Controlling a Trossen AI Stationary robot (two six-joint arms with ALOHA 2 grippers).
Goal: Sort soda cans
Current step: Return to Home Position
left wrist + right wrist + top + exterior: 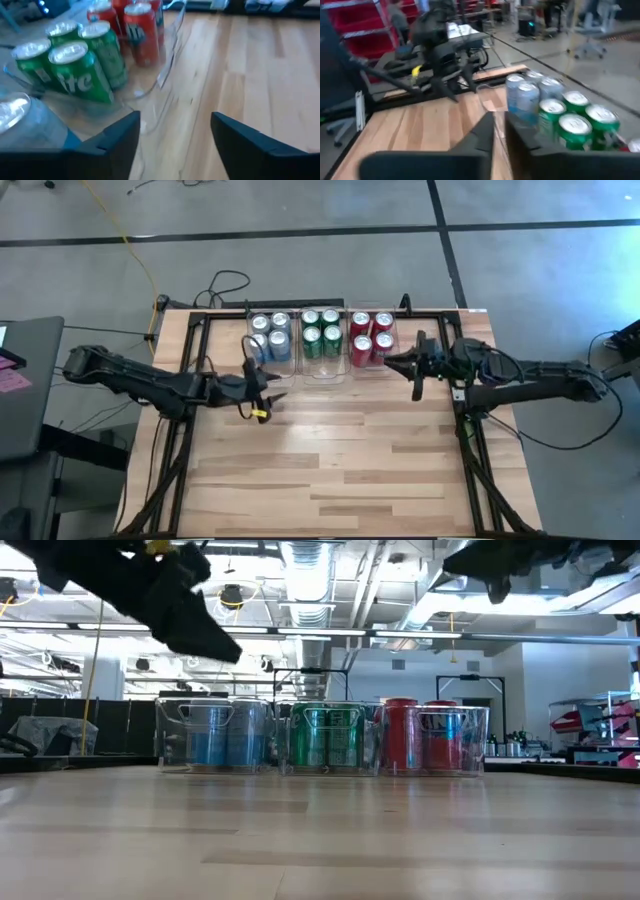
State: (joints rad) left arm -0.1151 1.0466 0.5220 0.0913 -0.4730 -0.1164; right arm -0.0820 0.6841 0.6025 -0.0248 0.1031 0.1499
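Near the clear bins [322, 373] holding the soda cans [311, 335], the left pincer [175, 125] hangs open, the right pincer [499, 122] closed, empty.

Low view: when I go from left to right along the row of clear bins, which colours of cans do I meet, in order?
blue cans → green cans → red cans

Upright soda cans [311, 336] (blue, green, red)

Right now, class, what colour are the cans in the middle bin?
The cans are green; clearest in the high view.
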